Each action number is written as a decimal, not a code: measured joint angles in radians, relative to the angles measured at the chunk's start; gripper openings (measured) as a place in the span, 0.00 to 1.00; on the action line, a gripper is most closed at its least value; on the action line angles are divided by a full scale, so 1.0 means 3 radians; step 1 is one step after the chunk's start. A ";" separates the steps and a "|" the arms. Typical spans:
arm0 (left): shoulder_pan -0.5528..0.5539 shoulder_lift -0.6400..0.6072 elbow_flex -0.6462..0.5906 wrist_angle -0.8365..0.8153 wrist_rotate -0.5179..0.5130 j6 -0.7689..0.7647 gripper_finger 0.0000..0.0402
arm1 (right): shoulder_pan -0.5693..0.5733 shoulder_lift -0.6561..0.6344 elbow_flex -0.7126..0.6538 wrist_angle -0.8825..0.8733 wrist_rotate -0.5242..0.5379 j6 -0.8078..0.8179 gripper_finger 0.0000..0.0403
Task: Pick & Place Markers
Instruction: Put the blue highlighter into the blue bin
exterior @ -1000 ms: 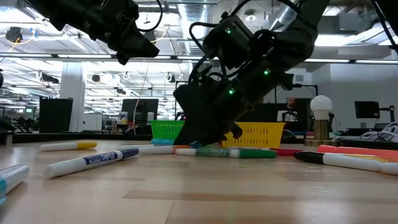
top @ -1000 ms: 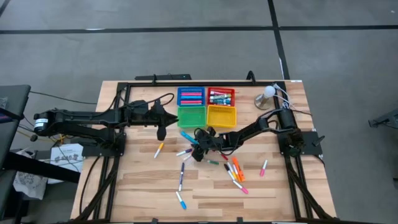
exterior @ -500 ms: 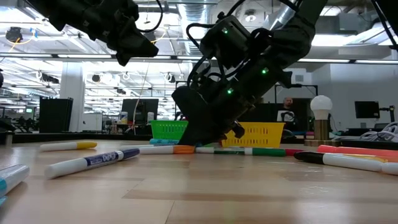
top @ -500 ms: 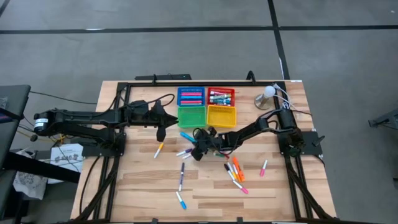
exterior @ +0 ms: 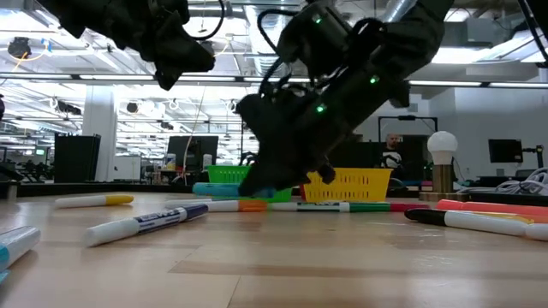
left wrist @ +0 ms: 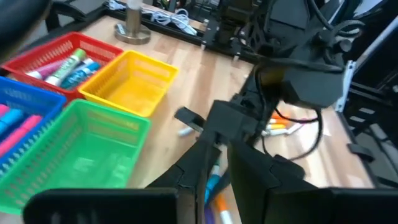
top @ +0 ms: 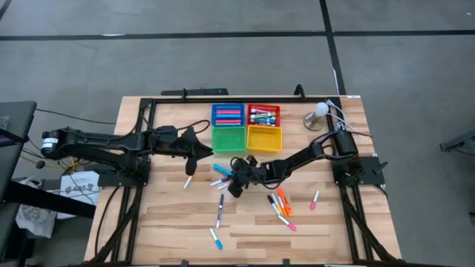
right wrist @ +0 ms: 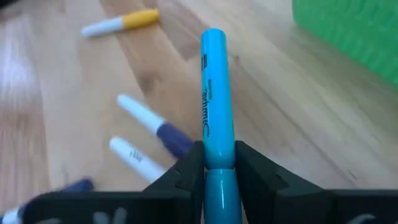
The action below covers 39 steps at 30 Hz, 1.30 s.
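High view: a wooden table (top: 334, 222) seen from straight above, one dark arm reaching in from each side.
Trays: four square trays sit in a block at the far middle; blue tray (top: 228, 115) and red tray (top: 263, 116) behind, green tray (top: 228, 139) and yellow tray (top: 264, 138) in front. The blue tray holds pink and blue pens, the red tray white-bodied ones; the green and yellow trays look empty.
Right gripper (top: 234, 180): low over the table centre, just in front of the green tray, its two fingers pinched tight on a light blue marker (right wrist: 214, 99).
Held marker: in the right wrist view it sticks straight out between the dark fingers (right wrist: 186, 173), above the wood; in the low view it hangs level, clear of the tabletop (exterior: 224, 189).
Left gripper (top: 194, 150): raised just left of the green tray, fingers nearly together, holding nothing.
Loose markers: scattered across the middle and near side; a yellow-capped marker (top: 190, 179) lies below the left gripper, a purple marker (top: 220, 212) and a blue-tipped marker (top: 215, 239) lie nearer the front edge, an orange and pink cluster (top: 281, 205) lies to the right, and a single pink marker (top: 315, 199) lies apart beyond it.
Lamp: a small round white lamp (top: 320, 111) stands at the far right corner.
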 joint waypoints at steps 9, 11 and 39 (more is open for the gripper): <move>-0.0300 0.0000 0.0000 0.0037 -0.0062 -0.0352 0.16 | 0.0072 -0.0209 0.0031 -0.0219 -0.0067 -0.0383 0.16; -0.0371 0.0000 0.0000 0.0043 -0.0105 -0.0453 0.16 | 0.0094 -0.0241 0.0043 -0.0187 -0.0100 -0.0452 0.17; -0.0731 0.0000 0.0000 0.0603 -0.1312 -0.2126 0.22 | 0.0502 -0.1398 0.0041 -0.0245 0.0528 -0.0660 0.15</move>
